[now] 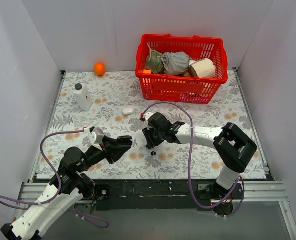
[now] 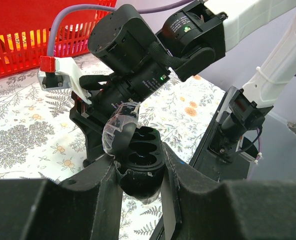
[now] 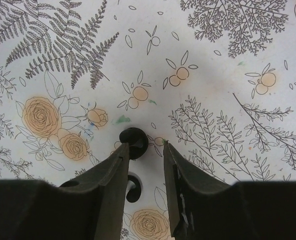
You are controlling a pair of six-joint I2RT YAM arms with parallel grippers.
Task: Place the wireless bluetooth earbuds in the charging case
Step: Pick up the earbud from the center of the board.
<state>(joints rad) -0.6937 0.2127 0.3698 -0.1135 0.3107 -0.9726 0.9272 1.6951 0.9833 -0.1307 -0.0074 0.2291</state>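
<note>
Right of the case: two buds lie on the tabletop (image 3: 213, 100), near the case but not touching it; neither is seated yet.
Case: the case (image 2: 140, 155) has its lid tipped up and its hollows bare, with the mouth facing up and toward the right arm.
Left pincer: the left pincer (image 1: 123, 145) is clenched on the case's sides and holds it clear of the tabletop, as far as the left wrist view shows.
Right pincer: the right pincer (image 3: 143, 146) is released, its fingers apart and pointing down over the buds, grasping nothing.
Far bud: the far bud (image 3: 133, 142) sits at the fingertips, closer to one finger than the other rather than centred in the gap.
Near bud: the near bud (image 3: 132, 187) lies further back inside the gap, beside that same finger.
Line of the pair: the two buds run roughly along the fingers' reach, not across it.
Long axis: each bud is too small and rounded to show one.
Nearer arm: the right arm is nearer, directly above the buds; the left is taken up with the case.
Step, judged: lining up to pick the first bud.
Next move, judged: shift slightly sideways to centre one bud, lower, close, then carry it left to the case's hollows.
Risk, judged: closing may catch both buds at once, or a glossy bud may roll or squirt out.
</note>
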